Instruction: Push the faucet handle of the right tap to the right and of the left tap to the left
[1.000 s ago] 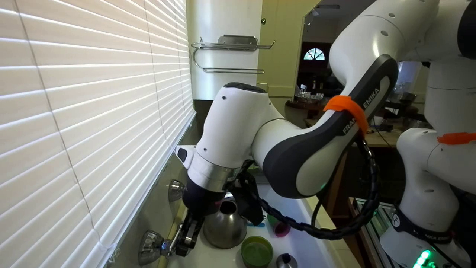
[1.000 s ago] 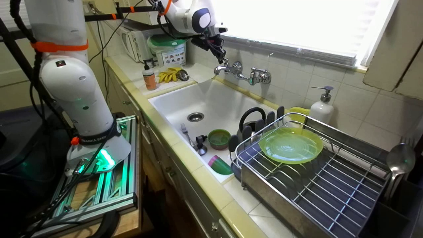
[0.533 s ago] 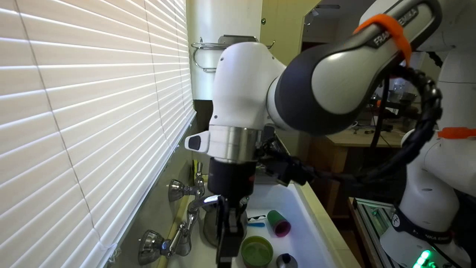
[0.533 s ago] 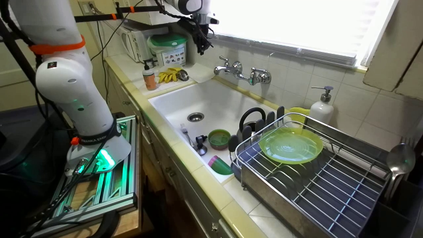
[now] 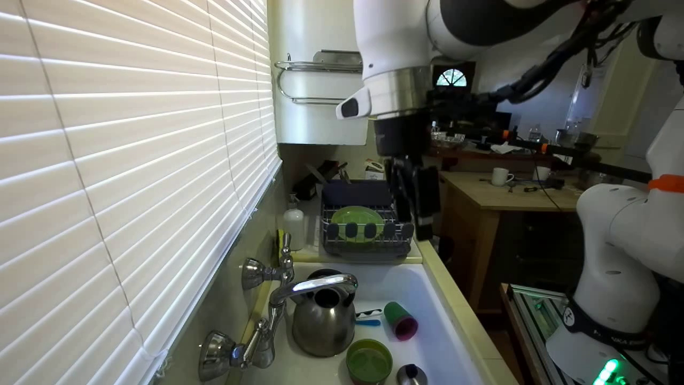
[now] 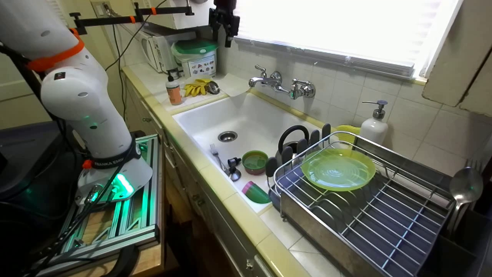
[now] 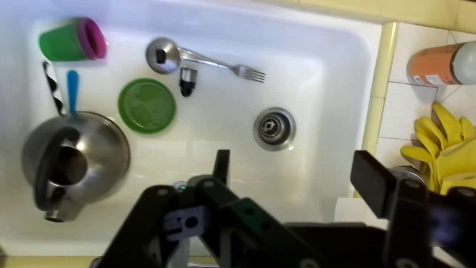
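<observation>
"So, what's changed since a second ago?"

"The gripper point(image 7: 296, 176) has left its spot at the near tap handle point(image 5: 255, 344), the one on the side of the yellow gloves point(image 7: 457, 160), and hangs well above the sink point(image 7: 323, 89)."

"And the jaws?"

"Spread wide. The wrist view shows white sink through the gap."

"Where are the handles, then?"

"Both on the wall point(image 6: 407, 111), either side of the spout point(image 5: 320, 284) in an exterior view: the near one, and the far tap handle point(image 5: 287, 259) toward the dish rack point(image 6: 319, 232). They sit as they did half a second ago. The spout, largely behind the arm point(image 5: 393, 40) a second back, is uncovered there, and so is most of the rack."

"What can't you make out?"

"Well, the top edge cuts the arm off in both exterior views. In the wrist view the gripper's own linkage covers much of the lower part, so I can't pick out either handle. The bottle point(image 7: 438, 65) is clipped by the right edge, the kettle point(image 6: 292, 145) is partly behind the rack in an exterior view, and a steel piece with a black knob point(image 5: 413, 377) runs off the bottom of an exterior view."
</observation>
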### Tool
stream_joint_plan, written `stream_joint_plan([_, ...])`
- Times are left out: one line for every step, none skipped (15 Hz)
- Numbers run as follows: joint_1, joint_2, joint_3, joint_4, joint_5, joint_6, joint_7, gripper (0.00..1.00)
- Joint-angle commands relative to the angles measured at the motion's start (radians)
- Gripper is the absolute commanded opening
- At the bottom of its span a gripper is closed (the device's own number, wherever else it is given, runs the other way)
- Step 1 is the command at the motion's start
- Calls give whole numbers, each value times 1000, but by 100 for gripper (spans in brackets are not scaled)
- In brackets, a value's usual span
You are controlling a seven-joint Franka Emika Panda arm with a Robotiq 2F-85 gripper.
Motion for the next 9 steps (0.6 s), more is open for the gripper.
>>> stream_joint_plan([-23,-79,-45,66,-106,-206,43,100])
stream_joint_plan([-28,-86,-56,95,-123,-267,42,100])
stream_joint_plan([-35,-93,-65,113,-151,-302,35,100])
stream_joint_plan([-20,-86,-64,81,-108,-234,21,100])
stream_joint_plan([-25,-94,-71,99,-123,-265,21,100])
stream_joint_plan([-28,-99,-75,108,-130,-278,21,100])
stream_joint_plan([-29,-100,-76,111,-133,-280,23,100])
stream_joint_plan([-28,-98,-75,111,-135,-280,24,100])
stream_joint_plan([-28,-96,-74,111,-136,-280,25,100])
